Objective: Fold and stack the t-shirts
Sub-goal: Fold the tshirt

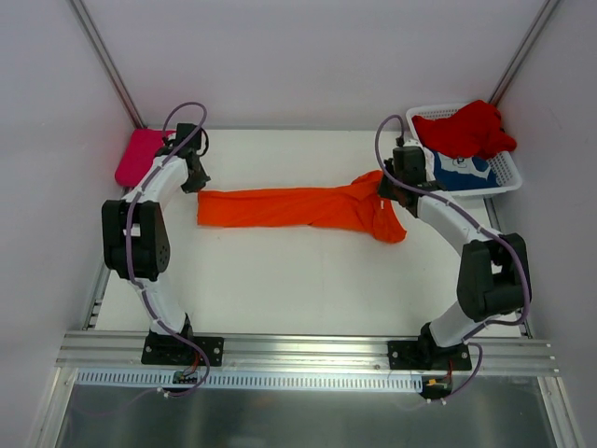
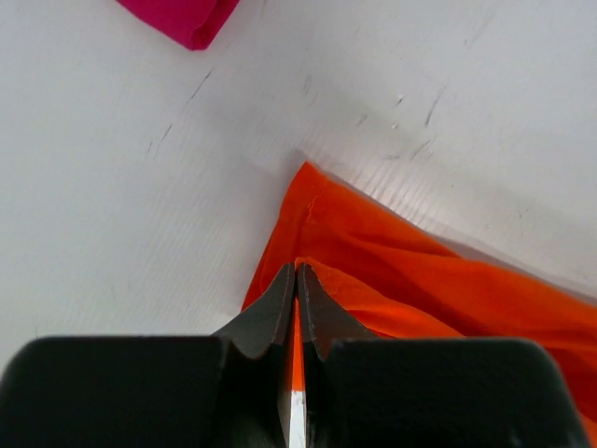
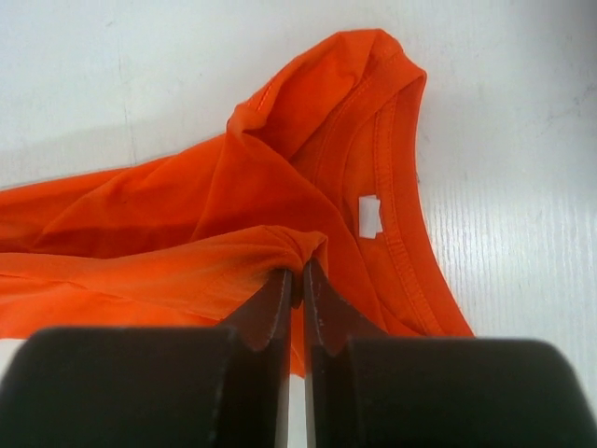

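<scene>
**A:** What can't you make out from above?

**B:** The grips. The left tool [image 1: 194, 179] and right tool [image 1: 388, 190] sit at the two ends of the orange t-shirt [image 1: 298, 207], which lies stretched across the desk [image 1: 280, 280].

**A:** And the wrist views?

**B:** Each shows fingers pressed together, pinching orange cloth. Only the right one shows the collar [image 3: 392, 121] and a white label [image 3: 370, 217].

**A:** The others?

**B:** The pink t-shirt [image 1: 140, 155] lies far left. The red t-shirt [image 1: 466, 129] covers most of the blue t-shirt [image 1: 464, 174] in the basket [image 1: 510, 173].
</scene>
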